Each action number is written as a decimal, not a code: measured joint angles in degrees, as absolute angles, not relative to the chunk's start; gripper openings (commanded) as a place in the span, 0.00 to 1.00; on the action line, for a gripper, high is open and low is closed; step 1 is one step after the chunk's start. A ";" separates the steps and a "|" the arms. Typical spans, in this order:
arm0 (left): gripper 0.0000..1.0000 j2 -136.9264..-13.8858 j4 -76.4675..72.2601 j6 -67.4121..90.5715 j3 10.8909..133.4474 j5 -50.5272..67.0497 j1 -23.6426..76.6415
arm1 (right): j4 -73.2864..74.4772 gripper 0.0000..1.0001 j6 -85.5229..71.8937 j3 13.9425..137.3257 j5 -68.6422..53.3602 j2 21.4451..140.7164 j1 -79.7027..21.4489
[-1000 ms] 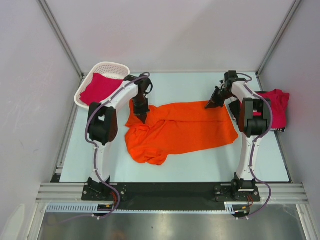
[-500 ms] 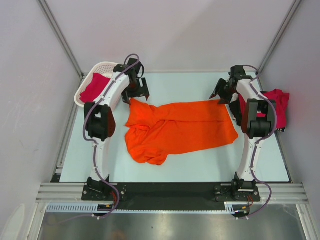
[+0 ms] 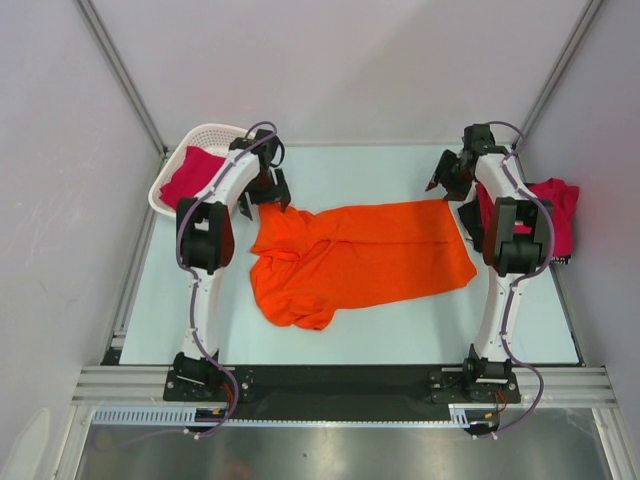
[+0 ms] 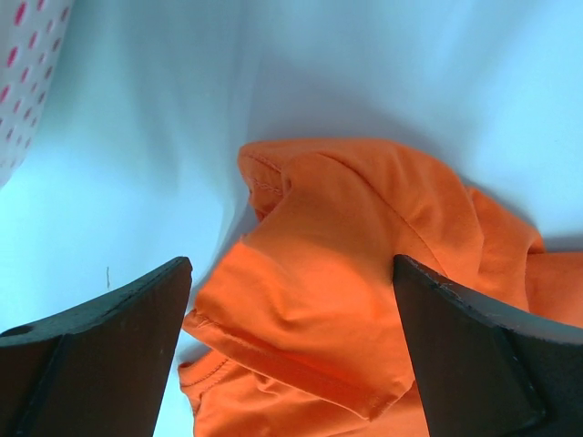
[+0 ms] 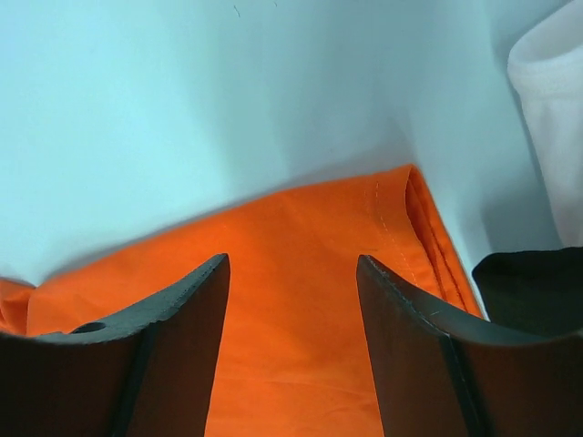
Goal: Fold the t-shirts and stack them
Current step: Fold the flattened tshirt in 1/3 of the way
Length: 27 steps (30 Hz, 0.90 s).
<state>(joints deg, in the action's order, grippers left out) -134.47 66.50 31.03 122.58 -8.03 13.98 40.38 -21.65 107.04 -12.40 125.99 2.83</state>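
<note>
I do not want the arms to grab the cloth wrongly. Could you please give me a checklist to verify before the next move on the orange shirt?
1. Left gripper open and empty: ok, jaws wide above the bunched corner of the orange t-shirt.
2. Right gripper open and empty: ok, near the shirt's far right corner.
3. Orange shirt spread flat: not ok, its left end is crumpled.
4. Other shirts apart from it: ok, one crimson t-shirt lies in the basket, the other crimson t-shirt at the right.
5. Gap between grippers and cloth: cannot tell.
</note>
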 measured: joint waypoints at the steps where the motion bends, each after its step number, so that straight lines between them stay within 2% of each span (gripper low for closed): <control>1: 0.97 -134.47 66.52 31.05 122.58 -8.16 13.93 | 40.58 0.63 -21.50 107.53 -12.12 126.17 2.79; 10: 0.98 -134.50 66.54 31.07 122.58 -8.54 13.43 | 43.79 0.63 -20.40 111.57 -3.20 127.09 2.50; 19: 0.98 -134.50 66.61 31.09 122.58 -8.91 12.86 | 45.19 0.60 -20.27 111.61 -1.32 129.75 2.59; 22: 0.98 -134.50 66.65 31.20 122.58 -8.91 12.71 | 46.00 0.56 -20.27 111.92 -1.30 131.44 2.48; 23: 0.98 -134.52 66.67 31.29 122.58 -8.91 12.69 | 46.30 0.34 -20.29 112.22 -1.30 131.87 2.46; 25: 0.98 -134.54 66.76 31.48 122.58 -8.91 12.62 | 46.87 0.00 -20.10 113.10 -1.34 133.08 2.42; 27: 0.97 -134.58 66.78 31.55 122.58 -8.91 12.58 | 46.96 0.00 -21.10 113.49 -1.58 133.88 2.31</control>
